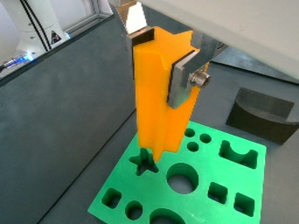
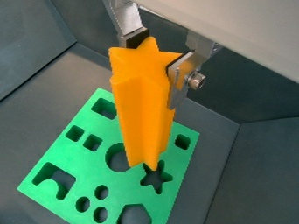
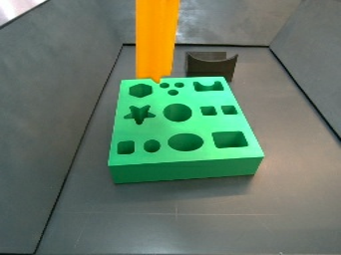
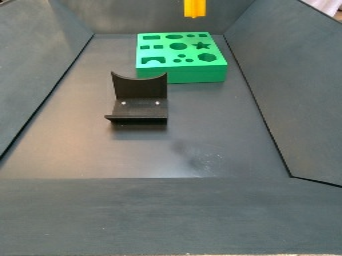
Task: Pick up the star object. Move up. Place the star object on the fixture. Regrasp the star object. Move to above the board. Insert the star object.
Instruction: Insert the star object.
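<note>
My gripper (image 1: 158, 63) is shut on the star object (image 1: 160, 96), an orange-yellow star-section prism held upright by its top end; it also shows in the other wrist view (image 2: 143, 105). The silver fingers (image 2: 179, 77) press on opposite sides. The bar hangs above the green board (image 3: 226, 157), its lower end just over the star hole (image 2: 153, 178), apart from the board. In a side view the bar (image 3: 156, 38) hangs over the board's far left part, behind the star hole (image 3: 138, 114). In the other side view only its tip (image 4: 195, 8) shows above the board (image 4: 183, 68).
The dark fixture (image 4: 135, 99) stands on the floor nearer the camera than the board in one side view, behind the board in the other (image 3: 212, 65), and beside it in a wrist view (image 1: 263, 114). Dark bin walls (image 4: 54, 80) slope up around the floor.
</note>
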Available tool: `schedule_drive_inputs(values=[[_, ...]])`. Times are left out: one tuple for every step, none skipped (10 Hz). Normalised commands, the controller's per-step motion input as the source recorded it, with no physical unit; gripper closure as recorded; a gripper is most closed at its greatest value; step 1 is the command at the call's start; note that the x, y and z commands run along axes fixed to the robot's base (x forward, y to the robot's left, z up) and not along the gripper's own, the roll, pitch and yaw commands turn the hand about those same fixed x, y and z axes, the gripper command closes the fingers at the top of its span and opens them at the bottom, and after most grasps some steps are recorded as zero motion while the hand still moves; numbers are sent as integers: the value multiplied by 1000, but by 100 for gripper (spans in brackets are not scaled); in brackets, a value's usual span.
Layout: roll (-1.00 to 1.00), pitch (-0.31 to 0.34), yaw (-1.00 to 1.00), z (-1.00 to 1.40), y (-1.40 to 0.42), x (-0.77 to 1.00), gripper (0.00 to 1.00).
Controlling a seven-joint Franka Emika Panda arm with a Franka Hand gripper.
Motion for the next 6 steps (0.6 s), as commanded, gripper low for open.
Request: schedule_drive_inputs(values=[[0, 0, 0, -103, 0, -66, 100], [0, 0, 0, -126, 0, -37, 100], [0, 0, 0, -211, 0, -49, 100], [0, 0, 0, -243, 0, -23, 100], [0, 0, 0, -274, 0, 0, 100], [0, 0, 0, -309, 0, 0, 100]])
